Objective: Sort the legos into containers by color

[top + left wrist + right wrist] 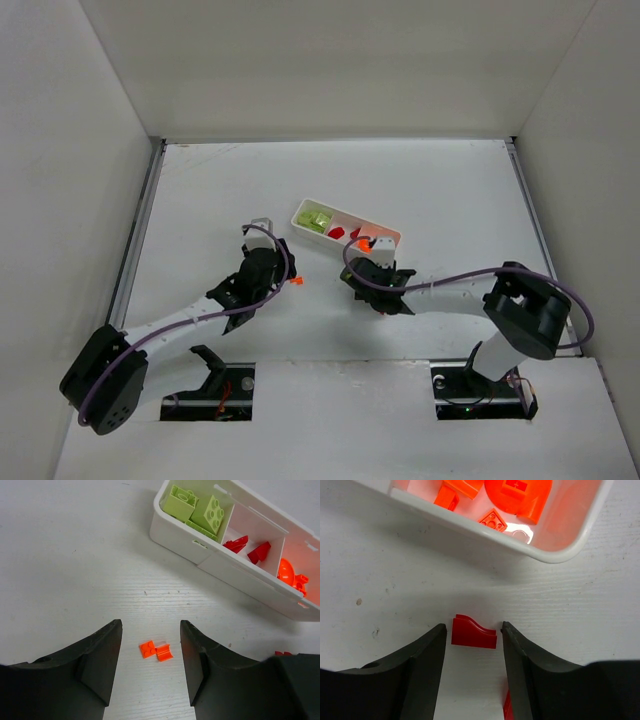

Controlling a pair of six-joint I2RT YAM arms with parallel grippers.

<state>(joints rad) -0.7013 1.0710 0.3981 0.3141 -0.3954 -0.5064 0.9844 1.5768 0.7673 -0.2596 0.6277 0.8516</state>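
Observation:
The white tray (pixel 390 232) lies mid-table with three compartments: yellow-green blocks (pixel 197 507), red pieces (pixel 247 547), orange pieces (pixel 290 572). My left gripper (pixel 150 625) is open, low over the table, with a small orange lego (pixel 156 650) lying between its fingers, untouched. The piece shows in the top view (pixel 296 283) beside the left gripper (pixel 280 274). My right gripper (pixel 473 625) is open, its fingers either side of a red curved lego (pixel 474 635) lying on the table just in front of the tray's orange compartment (pixel 555 555). In the top view the right gripper (pixel 373 264) hides it.
A second red piece (pixel 507 707) peeks out beside my right finger, and shows in the top view (pixel 383 309). The tray lies diagonally, its near wall (pixel 240 575) close to both grippers. White walls enclose the table on three sides.

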